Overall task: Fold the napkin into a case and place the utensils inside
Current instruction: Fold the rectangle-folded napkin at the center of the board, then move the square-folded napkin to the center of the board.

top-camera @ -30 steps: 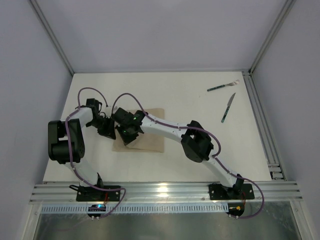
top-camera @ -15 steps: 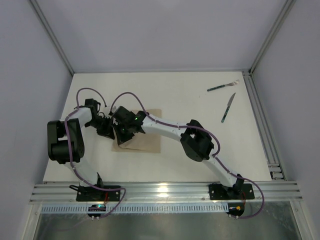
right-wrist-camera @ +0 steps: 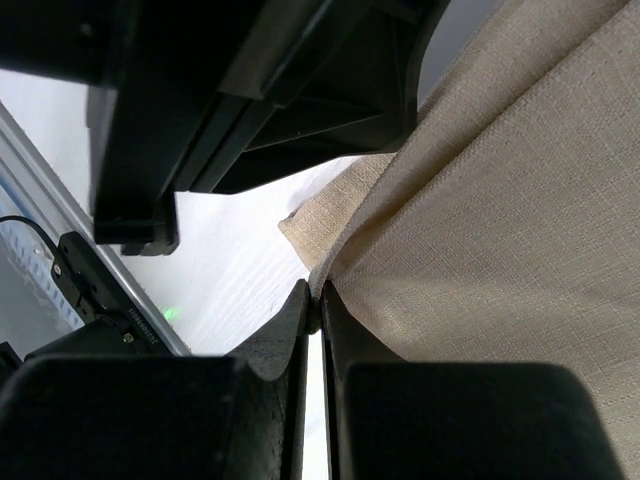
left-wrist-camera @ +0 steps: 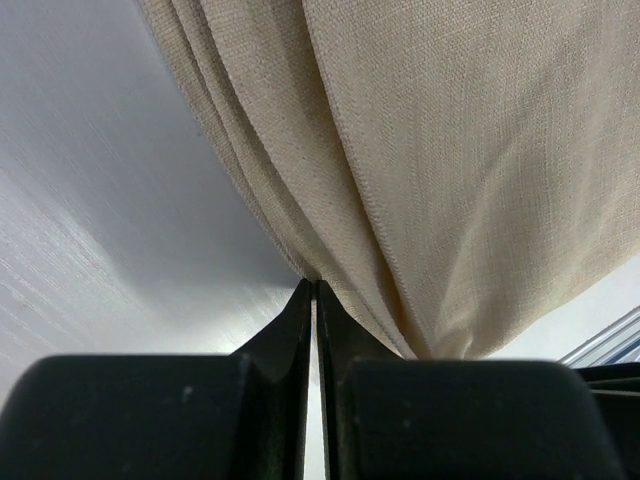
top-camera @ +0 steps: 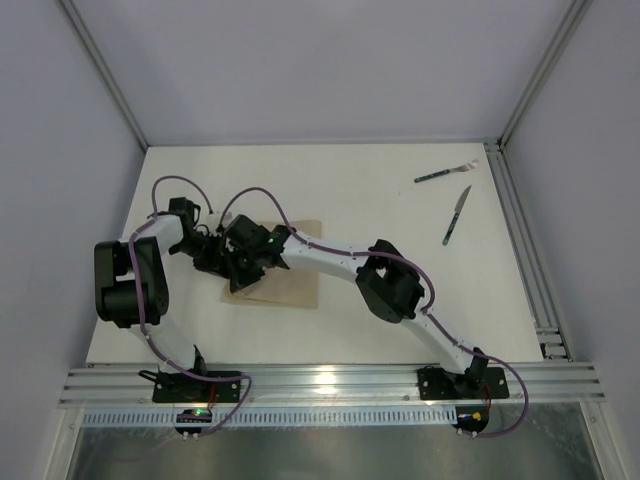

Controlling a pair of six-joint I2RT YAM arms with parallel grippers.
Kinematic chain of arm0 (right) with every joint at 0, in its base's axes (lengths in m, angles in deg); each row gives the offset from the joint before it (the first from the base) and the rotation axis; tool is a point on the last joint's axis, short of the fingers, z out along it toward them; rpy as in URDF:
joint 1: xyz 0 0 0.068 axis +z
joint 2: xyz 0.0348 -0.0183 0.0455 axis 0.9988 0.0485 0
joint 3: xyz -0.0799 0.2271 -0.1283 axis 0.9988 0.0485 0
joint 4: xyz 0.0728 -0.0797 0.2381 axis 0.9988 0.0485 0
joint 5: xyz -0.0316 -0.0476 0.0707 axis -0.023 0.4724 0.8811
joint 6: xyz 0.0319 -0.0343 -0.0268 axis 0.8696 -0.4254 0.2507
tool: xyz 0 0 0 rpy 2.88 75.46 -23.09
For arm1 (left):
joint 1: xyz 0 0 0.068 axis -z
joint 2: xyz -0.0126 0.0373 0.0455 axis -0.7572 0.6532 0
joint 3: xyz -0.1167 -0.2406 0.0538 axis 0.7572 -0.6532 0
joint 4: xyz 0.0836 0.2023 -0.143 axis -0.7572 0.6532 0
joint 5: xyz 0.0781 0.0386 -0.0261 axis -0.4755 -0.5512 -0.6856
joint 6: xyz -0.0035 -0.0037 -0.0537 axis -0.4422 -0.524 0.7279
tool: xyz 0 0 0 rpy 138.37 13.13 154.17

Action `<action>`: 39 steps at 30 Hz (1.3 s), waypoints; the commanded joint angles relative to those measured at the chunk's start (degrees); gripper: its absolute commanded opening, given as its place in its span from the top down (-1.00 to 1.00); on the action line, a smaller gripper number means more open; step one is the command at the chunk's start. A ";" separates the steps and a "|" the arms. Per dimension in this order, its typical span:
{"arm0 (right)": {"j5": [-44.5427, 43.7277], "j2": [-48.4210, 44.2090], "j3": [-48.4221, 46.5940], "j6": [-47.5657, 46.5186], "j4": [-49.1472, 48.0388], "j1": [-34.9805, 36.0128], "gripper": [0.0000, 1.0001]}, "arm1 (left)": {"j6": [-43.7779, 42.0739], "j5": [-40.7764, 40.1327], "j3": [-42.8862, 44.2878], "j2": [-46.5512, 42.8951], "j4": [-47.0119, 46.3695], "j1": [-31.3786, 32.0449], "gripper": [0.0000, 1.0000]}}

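On the white surface (top-camera: 400,200), the left pincer (left-wrist-camera: 312,290), jaws pressed together, nips the bunched edge of the soft beige-tan cloth napkin (top-camera: 295,285). The right pincer (right-wrist-camera: 316,295) just beside it clamps another edge, probably to draw a fold across. The green-handled fork (top-camera: 447,172) and knife (top-camera: 457,215) wait well apart, far right.

Plain beige napkin (top-camera: 295,288), green-handled silver utensils (top-camera: 456,215), white table (top-camera: 380,200), purple cables (top-camera: 250,188)
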 commanded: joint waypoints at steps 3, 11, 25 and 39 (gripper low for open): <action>0.97 1.72 -1.99 2.36 -1.96 0.11 0.93 | -0.74 2.07 0.94 -0.54 0.78 -0.35 0.95; 2.72 2.08 -0.49 4.74 -5.21 0.03 0.85 | -0.83 2.07 0.94 -0.62 0.87 -0.44 0.93; 1.06 -16.44 3.27 -4.48 -0.30 -2.25 -0.47 | -3.37 0.40 3.31 -5.89 5.79 -2.99 0.35; 5.98 -28.35 33.26 0.52 -14.34 -33.19 0.08 | -8.21 -6.62 1.30 -13.55 16.69 3.67 -0.13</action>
